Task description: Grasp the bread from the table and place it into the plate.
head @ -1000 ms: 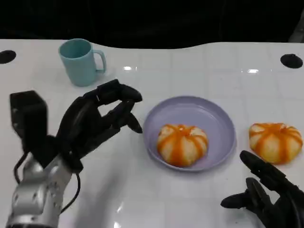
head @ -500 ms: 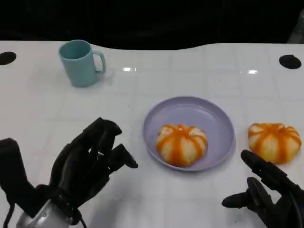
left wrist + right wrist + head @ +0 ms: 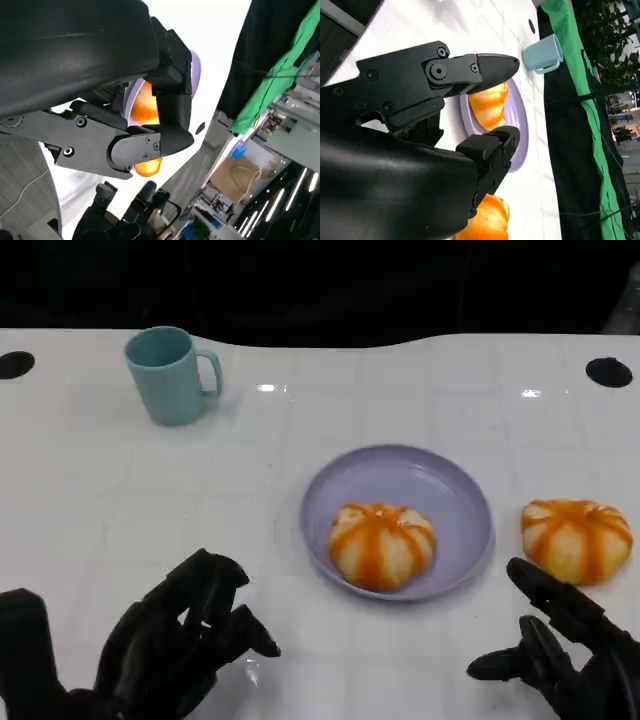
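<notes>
Left hand has pulled back from beside the plate toward the table's near edge, empty, fingers loosely curled apart. One bread sits in the plate (delivery looks done); a second bread lies right of it. Our right hand hovers near it, fingers spread, holding nothing.

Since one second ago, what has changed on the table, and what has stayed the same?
The left hand has drawn back from beside the plate toward the robot, holding nothing. The right hand, the bread on the plate, the bread on the table and the cup have not moved.
</notes>
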You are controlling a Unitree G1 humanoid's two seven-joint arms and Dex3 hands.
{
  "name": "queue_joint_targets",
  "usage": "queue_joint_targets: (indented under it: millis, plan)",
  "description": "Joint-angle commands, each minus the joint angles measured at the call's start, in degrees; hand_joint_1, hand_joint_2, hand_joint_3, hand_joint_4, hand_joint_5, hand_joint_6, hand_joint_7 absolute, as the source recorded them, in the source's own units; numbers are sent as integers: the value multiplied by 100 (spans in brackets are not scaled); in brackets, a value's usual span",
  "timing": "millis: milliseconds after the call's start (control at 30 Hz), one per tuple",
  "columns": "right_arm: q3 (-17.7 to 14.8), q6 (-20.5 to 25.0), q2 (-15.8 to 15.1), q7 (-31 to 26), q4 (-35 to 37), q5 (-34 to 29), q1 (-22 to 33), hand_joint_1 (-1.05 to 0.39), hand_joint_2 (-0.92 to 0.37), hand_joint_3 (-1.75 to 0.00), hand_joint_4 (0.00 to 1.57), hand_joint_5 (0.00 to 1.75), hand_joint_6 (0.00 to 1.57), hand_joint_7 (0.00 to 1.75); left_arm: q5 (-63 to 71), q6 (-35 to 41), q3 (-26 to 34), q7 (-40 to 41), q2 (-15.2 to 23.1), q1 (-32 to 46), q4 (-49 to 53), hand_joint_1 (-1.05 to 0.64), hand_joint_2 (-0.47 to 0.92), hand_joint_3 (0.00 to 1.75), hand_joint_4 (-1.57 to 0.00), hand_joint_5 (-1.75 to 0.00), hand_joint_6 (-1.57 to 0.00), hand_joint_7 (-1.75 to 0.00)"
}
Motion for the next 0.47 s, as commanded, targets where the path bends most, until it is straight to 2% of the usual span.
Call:
queue_joint_targets:
  millis: [33, 467]
  plan:
    - [-81, -44, -123, 41, 15, 63, 2, -76, -92, -30, 84, 93, 118, 1, 88, -70, -17, 48, 14, 18, 3, -49, 92, 52, -63, -175, -43, -175]
    - [-136, 8, -100, 55, 99, 178, -47, -76, -92, -29, 86, 93, 119, 2, 119, -185, 25, -82, 0, -139, 256, -51, 92, 51, -63, -175, -44, -175]
